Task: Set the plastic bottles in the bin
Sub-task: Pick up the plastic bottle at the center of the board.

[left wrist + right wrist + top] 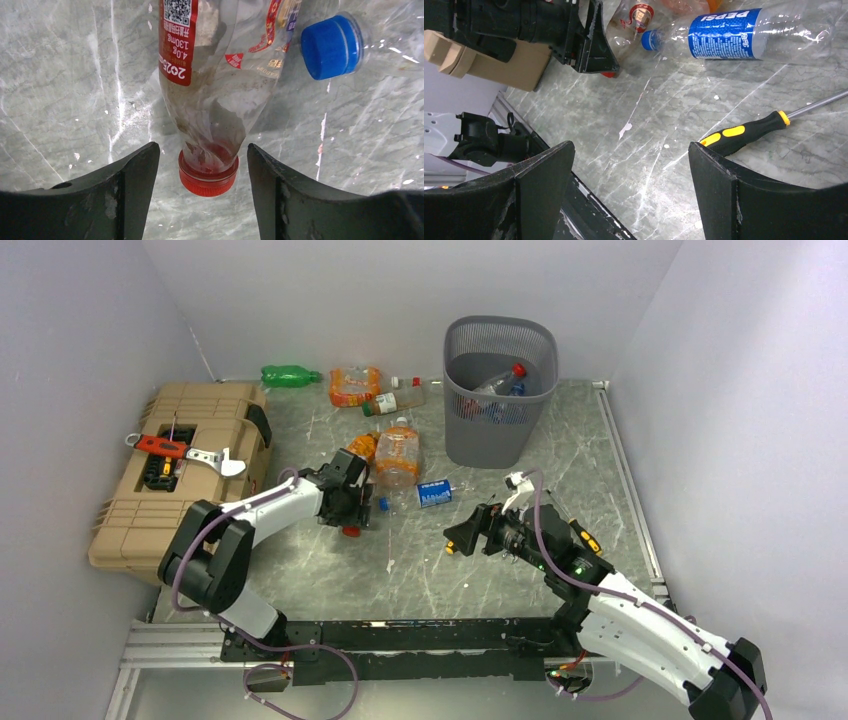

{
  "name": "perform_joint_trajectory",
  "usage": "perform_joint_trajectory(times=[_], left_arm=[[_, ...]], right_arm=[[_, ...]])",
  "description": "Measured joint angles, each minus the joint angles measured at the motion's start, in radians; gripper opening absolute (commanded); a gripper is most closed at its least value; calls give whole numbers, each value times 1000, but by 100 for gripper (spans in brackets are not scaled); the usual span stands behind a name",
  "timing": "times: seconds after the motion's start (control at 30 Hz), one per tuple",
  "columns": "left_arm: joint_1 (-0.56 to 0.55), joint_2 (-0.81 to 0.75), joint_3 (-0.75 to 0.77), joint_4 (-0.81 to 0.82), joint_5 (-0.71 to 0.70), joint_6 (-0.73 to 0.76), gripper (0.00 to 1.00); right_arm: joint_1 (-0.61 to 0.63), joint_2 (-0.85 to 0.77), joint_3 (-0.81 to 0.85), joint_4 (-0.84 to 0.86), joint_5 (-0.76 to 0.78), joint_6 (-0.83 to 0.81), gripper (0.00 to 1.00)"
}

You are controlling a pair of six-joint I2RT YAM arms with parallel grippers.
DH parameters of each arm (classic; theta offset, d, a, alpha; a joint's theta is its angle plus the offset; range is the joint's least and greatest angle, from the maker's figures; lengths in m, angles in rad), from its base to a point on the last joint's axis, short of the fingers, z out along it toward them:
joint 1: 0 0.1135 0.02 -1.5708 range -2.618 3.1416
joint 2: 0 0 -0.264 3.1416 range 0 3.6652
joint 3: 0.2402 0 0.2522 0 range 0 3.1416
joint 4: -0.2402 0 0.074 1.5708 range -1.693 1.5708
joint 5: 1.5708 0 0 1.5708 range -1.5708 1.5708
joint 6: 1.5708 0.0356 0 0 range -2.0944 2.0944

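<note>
At least seven bottles (398, 455) are counted on the table (560, 470), and at least two more inside the one bin (500, 440). One toolbox (120, 510) is seen, with two tools laid on it: one red-handled wrench (218, 461) and one screwdriver. At least two screwdrivers are made out.

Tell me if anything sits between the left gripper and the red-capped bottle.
Nothing visible. The neck of the red-capped bottle lies between the open fingers of the left gripper; the blue-capped bottle lies outside them.
</note>
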Motion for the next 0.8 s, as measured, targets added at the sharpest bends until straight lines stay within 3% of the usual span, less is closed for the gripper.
perform_joint_trajectory(times=[0.17,0.33,0.53,0.67,0.8], left_arm=[[0,21,0,-1,7,19,55],[0,18,0,2,18,24,28],[0,-40,-15,-13,26,27,12],[-5,-183,-2,-84,28,57,0],[-10,-415,68,-112,55,198,0]], right_arm=[[1,-3,0,-1,0,2,88],[3,-11,-1,-1,3,8,87],[5,-18,-1,-3,2,17,90],[6,-21,2,-5,-29,25,93],[6,-5,58,-23,-93,24,93]])
